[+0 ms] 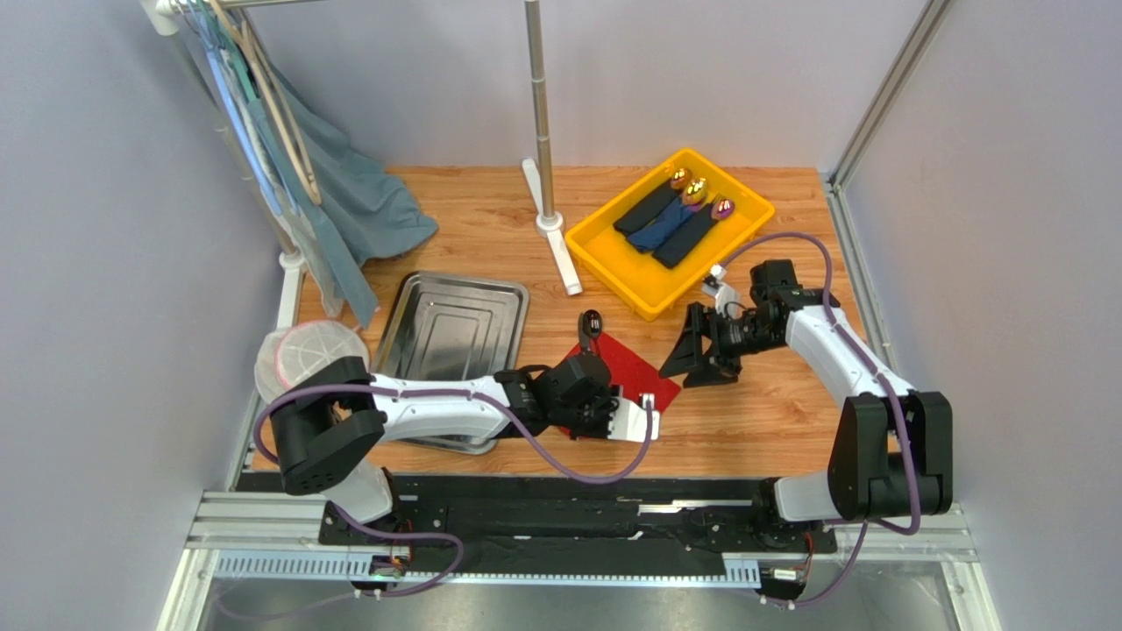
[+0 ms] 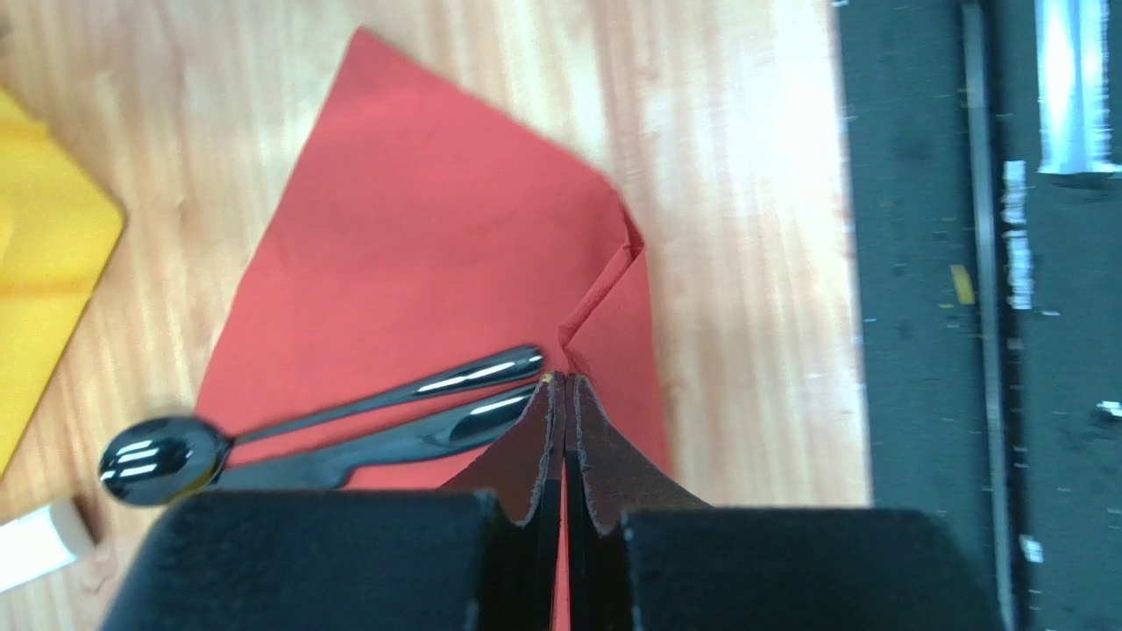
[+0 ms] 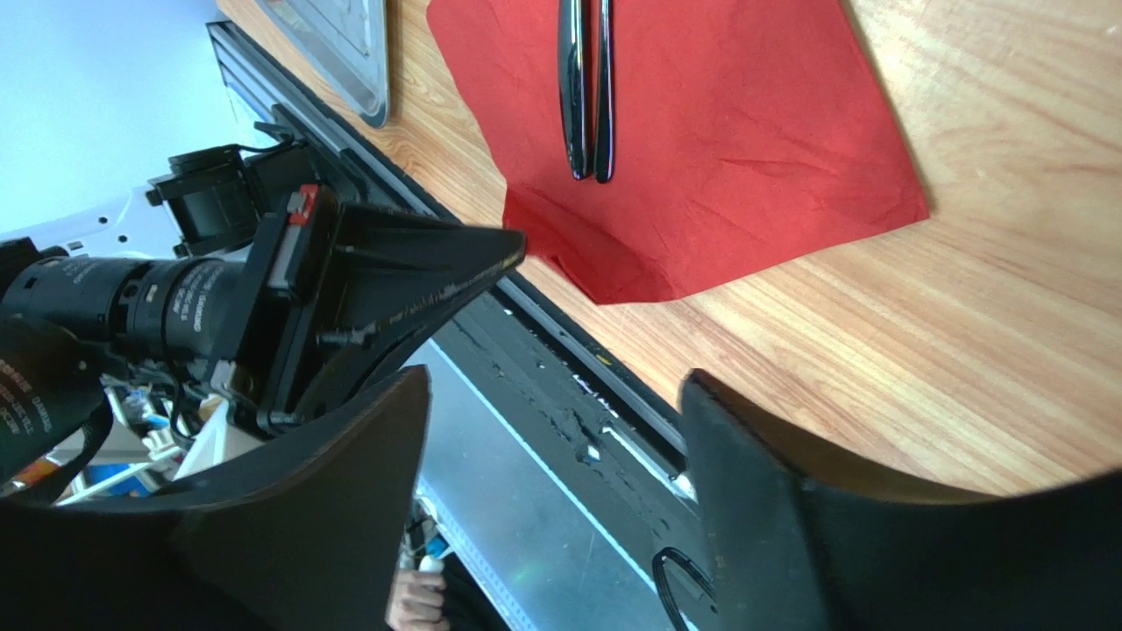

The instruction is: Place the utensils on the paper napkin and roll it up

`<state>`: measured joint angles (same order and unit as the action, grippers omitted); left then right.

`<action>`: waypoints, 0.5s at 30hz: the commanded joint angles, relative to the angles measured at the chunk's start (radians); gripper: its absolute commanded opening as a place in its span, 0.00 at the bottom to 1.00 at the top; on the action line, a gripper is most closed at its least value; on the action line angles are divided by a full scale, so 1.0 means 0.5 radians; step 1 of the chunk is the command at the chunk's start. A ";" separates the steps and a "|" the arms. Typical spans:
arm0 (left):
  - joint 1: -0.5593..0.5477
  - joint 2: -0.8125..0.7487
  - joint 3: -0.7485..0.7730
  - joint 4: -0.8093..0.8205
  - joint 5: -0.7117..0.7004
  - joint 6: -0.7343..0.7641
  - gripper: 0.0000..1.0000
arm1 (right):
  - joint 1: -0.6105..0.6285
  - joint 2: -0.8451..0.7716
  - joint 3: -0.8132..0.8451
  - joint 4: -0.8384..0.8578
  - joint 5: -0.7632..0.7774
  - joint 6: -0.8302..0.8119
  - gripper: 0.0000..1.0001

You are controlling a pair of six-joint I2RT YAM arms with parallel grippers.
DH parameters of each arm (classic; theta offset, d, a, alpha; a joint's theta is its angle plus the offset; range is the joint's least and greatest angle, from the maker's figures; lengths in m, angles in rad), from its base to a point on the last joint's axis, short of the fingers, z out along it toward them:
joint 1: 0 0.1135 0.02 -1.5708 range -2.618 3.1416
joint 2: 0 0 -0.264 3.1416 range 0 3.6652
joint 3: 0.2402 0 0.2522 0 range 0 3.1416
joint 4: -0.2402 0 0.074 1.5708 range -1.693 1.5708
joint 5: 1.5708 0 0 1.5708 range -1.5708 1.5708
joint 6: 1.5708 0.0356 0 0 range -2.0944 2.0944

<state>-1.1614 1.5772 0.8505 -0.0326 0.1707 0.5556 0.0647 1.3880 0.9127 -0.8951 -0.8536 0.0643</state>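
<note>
Red paper napkin (image 2: pixel 408 250), glossy utensils (image 2: pixel 435 384) atop, pinched by left end effector (image 2: pixel 566 388); right end effector (image 3: pixel 556 395) spread

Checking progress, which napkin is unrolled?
The red napkin, spread out under two black utensils; the dark napkins in the yellow bin are rolled.

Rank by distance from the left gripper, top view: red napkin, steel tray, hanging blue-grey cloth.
1. red napkin, pinched in the left gripper.
2. steel tray, back-left of it.
3. hanging blue-grey cloth, far left corner.
</note>
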 commanded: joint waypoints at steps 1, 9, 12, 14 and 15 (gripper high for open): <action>0.077 0.058 0.091 0.053 0.002 -0.031 0.00 | 0.003 0.025 -0.027 0.078 -0.094 0.062 0.67; 0.172 0.162 0.137 0.133 -0.062 0.015 0.00 | 0.012 0.053 -0.178 0.278 -0.183 0.233 0.29; 0.184 0.180 0.134 0.151 -0.065 0.030 0.00 | 0.042 0.129 -0.190 0.293 -0.210 0.261 0.25; 0.184 0.187 0.124 0.166 -0.081 0.039 0.00 | 0.064 0.169 -0.193 0.311 -0.229 0.285 0.21; 0.187 0.187 0.121 0.173 -0.081 0.045 0.00 | 0.091 0.197 -0.193 0.318 -0.244 0.289 0.20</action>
<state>-1.0706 1.6630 0.8791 0.0013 0.1310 0.5602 0.0792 1.4494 0.8185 -0.7879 -0.9234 0.1688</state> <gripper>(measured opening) 0.007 0.224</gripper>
